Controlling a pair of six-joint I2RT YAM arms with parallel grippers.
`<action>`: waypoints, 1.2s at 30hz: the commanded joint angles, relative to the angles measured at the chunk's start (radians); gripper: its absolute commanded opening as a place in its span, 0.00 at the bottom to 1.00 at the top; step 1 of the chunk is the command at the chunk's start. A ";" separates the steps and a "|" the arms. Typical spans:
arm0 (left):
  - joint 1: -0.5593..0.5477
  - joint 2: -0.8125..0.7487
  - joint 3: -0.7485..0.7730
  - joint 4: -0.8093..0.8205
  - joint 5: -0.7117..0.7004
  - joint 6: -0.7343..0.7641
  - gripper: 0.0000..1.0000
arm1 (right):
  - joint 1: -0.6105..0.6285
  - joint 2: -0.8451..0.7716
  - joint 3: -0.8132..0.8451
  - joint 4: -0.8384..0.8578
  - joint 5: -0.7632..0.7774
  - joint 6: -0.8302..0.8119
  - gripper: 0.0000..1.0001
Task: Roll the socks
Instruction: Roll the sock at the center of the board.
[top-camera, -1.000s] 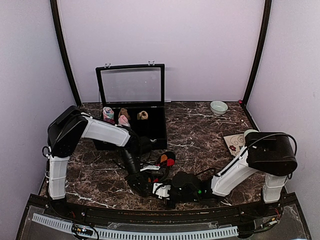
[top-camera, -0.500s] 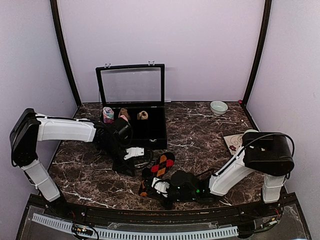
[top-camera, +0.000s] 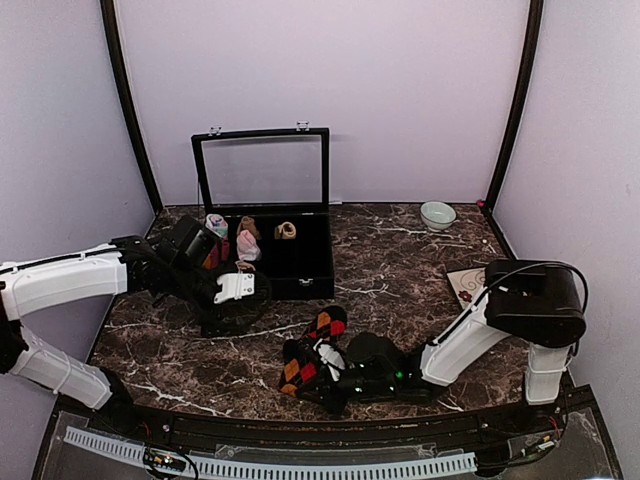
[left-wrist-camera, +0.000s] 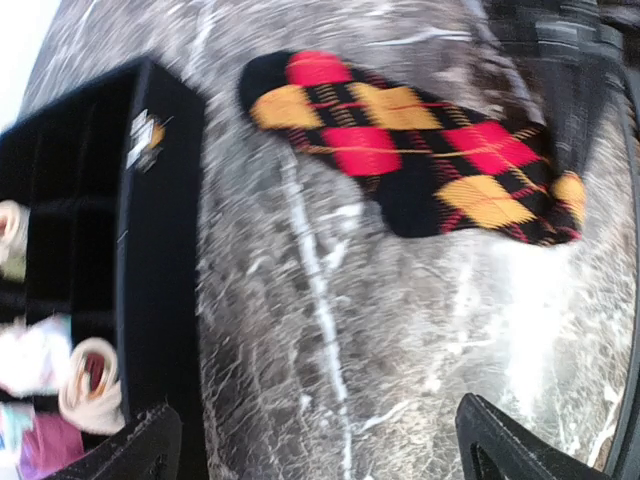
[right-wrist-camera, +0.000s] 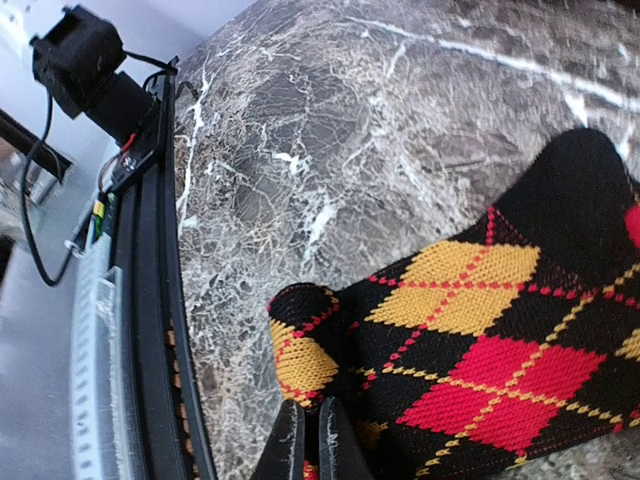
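Top external view puts the argyle sock (top-camera: 297, 371) at 6 o'clock on the marble tabletop (top-camera: 400, 270), close to the near edge; the right jaws reach it from 3 o'clock, and the left jaws hover well apart at 10 o'clock of it, in front of the black compartment case (top-camera: 312, 278). In the left wrist view the two fingers (left-wrist-camera: 140, 452) stand at opposite corners with bare marble between them, so we read those jaws as wide and empty. In the right wrist view the fingertips (right-wrist-camera: 288, 440) are pressed nearly together at the sock's near end, where the fabric curls over; we judge that they nip that edge.

To roll well from here, we think the right jaws should keep their narrow pinch and carry the curled end over itself along the sock's length, straight and not sideways, so the turns stack evenly. The left jaws would do best to come down on the flat far end and pin it, since a loose knit is likely to slide on polished stone; the pull should be light, or the curl opens.

Several things escape us: the wrist body covers the right jaws from above; how much fabric sits between them we cannot tell; the left wrist view is blurred, and a dark arm cuts off the sock's end at 3 o'clock there; whether one sock or a stacked pair lies here we cannot tell.
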 joint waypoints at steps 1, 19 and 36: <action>-0.098 -0.074 -0.045 -0.049 0.106 0.167 0.99 | -0.023 0.083 -0.053 -0.277 -0.147 0.228 0.00; -0.564 0.213 -0.074 0.250 -0.253 0.288 0.66 | -0.149 0.147 -0.013 -0.329 -0.343 0.525 0.00; -0.582 0.295 -0.120 0.331 -0.287 0.122 0.42 | -0.190 0.168 -0.062 -0.186 -0.403 0.621 0.00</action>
